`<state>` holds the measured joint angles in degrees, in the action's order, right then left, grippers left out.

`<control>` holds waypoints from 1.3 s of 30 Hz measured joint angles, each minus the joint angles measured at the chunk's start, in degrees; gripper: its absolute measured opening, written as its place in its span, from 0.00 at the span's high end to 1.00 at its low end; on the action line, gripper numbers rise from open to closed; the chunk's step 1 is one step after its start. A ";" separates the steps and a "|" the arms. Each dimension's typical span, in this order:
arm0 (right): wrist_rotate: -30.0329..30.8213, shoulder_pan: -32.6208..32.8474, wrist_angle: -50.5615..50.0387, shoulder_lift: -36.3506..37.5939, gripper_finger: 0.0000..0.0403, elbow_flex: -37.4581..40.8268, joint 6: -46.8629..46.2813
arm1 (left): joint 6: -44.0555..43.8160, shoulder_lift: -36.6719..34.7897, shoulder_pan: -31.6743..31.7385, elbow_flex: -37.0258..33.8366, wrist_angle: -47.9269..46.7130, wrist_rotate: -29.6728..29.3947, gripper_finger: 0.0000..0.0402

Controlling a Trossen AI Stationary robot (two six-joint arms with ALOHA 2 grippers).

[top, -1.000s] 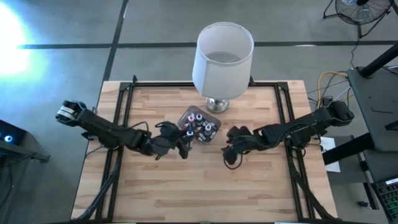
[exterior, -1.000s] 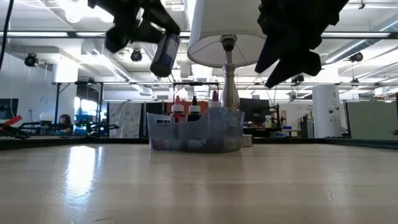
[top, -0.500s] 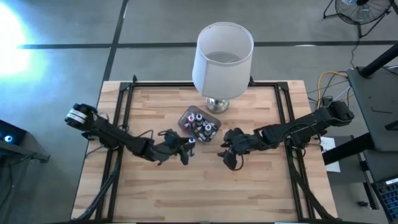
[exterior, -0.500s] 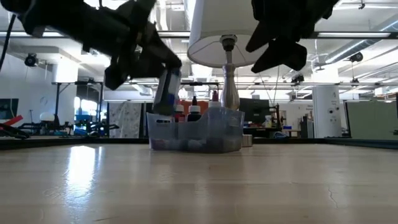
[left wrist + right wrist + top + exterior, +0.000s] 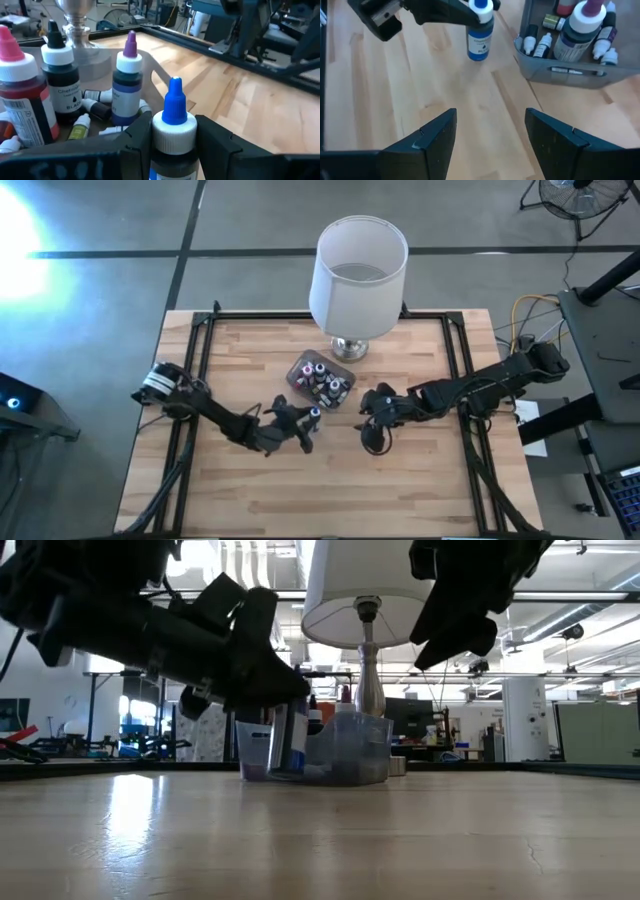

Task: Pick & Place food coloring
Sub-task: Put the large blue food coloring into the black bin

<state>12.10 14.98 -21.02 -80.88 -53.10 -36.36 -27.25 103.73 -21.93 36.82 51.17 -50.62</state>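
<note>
Your left gripper (image 5: 172, 142) is clamped on one blue-capped food coloring bottle (image 5: 480, 34), holding it upright just beside the translucent tub (image 5: 570, 75), low over the table (image 5: 400, 480) on the side away from the lamp (image 5: 358, 275); from the low view you cannot quite tell whether its base is touching the wood. That one bottle is out but not yet released, while the other bottles (image 5: 125, 85) are in the tub waiting for you. Your right gripper (image 5: 490, 135) hovers near the tub's other side, fingers apart and empty.
</note>
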 joint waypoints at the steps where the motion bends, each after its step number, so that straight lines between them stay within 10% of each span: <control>1: 0.08 0.00 0.00 0.00 0.43 0.00 0.87 | 0.39 0.61 0.00 0.00 0.48 -0.05 0.75; 20: -6.09 -2.24 19.01 -11.43 0.43 -0.12 -0.79 | 1.36 2.71 -2.57 -0.04 -1.10 2.38 0.75; 39: -4.52 -5.63 10.16 -15.24 0.33 -11.46 -2.37 | -5.18 -3.76 -4.44 -0.06 -18.20 6.68 0.61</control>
<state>7.58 9.36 -10.86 -96.12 -64.56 -38.73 -32.42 99.97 -26.37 36.75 32.97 -43.94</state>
